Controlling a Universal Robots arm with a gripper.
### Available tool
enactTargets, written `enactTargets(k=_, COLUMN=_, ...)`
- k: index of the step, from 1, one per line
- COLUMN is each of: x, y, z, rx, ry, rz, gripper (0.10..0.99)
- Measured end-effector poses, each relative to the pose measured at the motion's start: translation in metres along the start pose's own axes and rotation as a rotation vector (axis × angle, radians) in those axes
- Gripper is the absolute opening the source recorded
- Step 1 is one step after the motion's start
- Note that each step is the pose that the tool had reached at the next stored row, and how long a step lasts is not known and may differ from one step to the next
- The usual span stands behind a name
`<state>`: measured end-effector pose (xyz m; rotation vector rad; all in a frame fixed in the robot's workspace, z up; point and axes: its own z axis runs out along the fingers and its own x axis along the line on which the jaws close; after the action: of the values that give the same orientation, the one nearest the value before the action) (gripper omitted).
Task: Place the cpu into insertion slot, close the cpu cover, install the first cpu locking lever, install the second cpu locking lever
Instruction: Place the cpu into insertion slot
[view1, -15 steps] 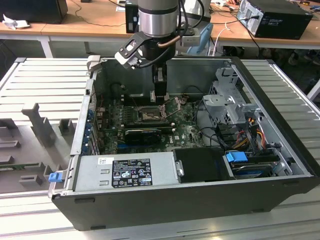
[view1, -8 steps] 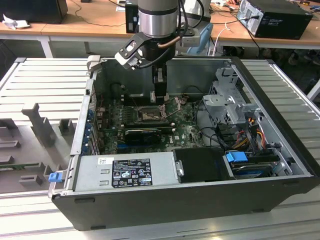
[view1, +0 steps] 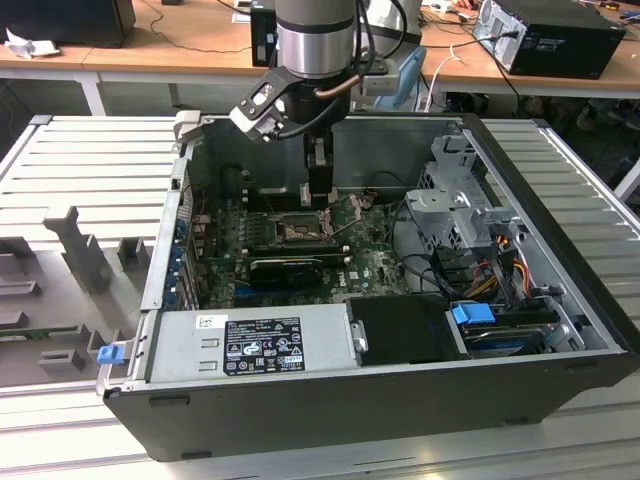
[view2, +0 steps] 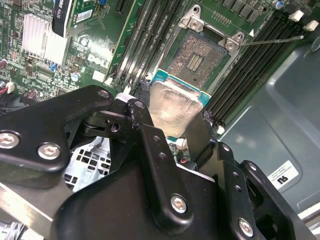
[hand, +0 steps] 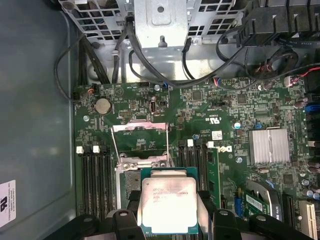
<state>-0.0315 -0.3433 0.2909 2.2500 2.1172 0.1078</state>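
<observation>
End effector (view2: 175, 131) grips cpu (hand: 167, 200) above insertion slot (view2: 197, 57) inside the case (view1: 300, 410).

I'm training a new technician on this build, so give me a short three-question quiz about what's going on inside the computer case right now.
1. True or false: the cpu lies seated in the insertion slot.
2. Multiple choice: what do the jaws hold? A) nothing B) the cpu C) a screwdriver
3. Fill in the blank: the cpu cover is ____ (open or closed).

Key
1. False: it is held just clear of the slot, whose contact field is bare.
2. B: the jaws are shut on its edges.
3. Open: it is swung back off the slot.
</observation>
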Motion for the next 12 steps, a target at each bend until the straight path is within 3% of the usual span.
enactTargets(k=5, x=0.0000, y=-0.0003, z=0.0036, rx=0.000, ry=0.0001, rz=0.000, gripper=0.529)
enactTargets(k=12, x=-0.0003, y=-0.0021, z=0.0168, rx=0.001, ry=0.0016, rz=-0.019, gripper=0.529)
